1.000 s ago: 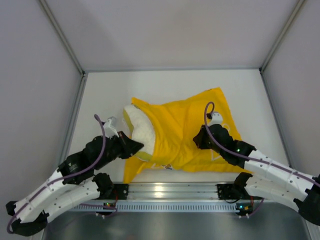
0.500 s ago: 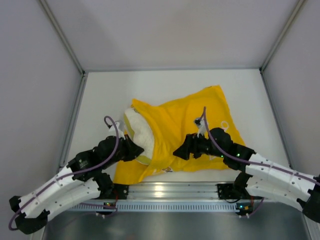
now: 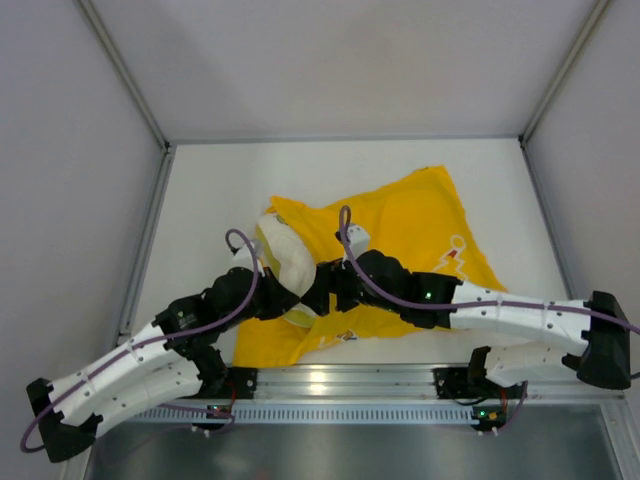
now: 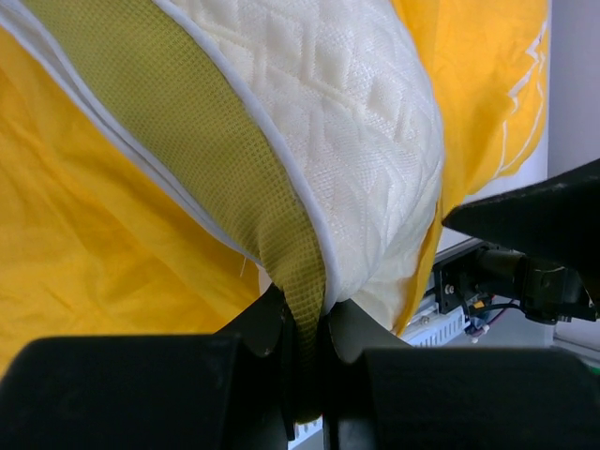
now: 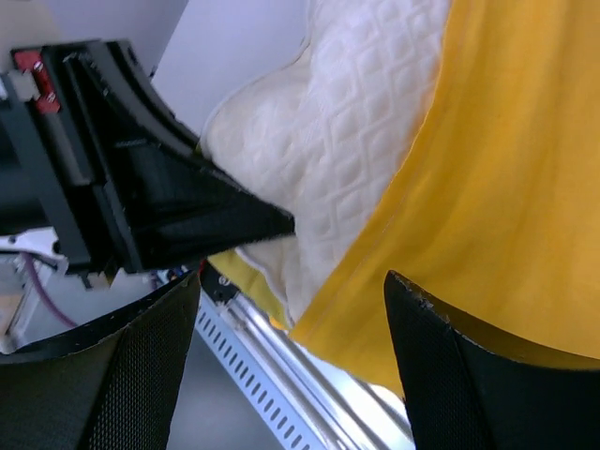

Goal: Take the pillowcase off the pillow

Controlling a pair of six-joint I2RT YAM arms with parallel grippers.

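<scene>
**A:** What is shifting compared with a second ago?

**B:** The right arm (image 3: pixel 500 315) is swinging leftward across the pillowcase (image 3: pixel 420 225), from its right half over to its open end. The left arm (image 3: pixel 140 360) is reaching lower than before.

**A:** Where is the case lying?

**B:** It is sprawling, crumpled, over the middle of the table (image 3: pixel 230 170) and covering most of the pillow (image 3: pixel 283 262). Only the pillow's quilted cream end is poking out on the left, past the hem (image 5: pixel 412 206).

**A:** What is the left gripper doing?

**B:** The left gripper (image 4: pixel 305 314) is pinching the pillow's olive mesh edge band (image 4: pixel 216 159), with its jaws nearly together on it.

**A:** And the right one?

**B:** The right gripper (image 5: pixel 291 281) is standing wide and gripping nothing. Its fingers (image 5: pixel 122 375) are straddling the hem where it is meeting the pillow, and the left gripper's tip is sitting just beside them.
</scene>
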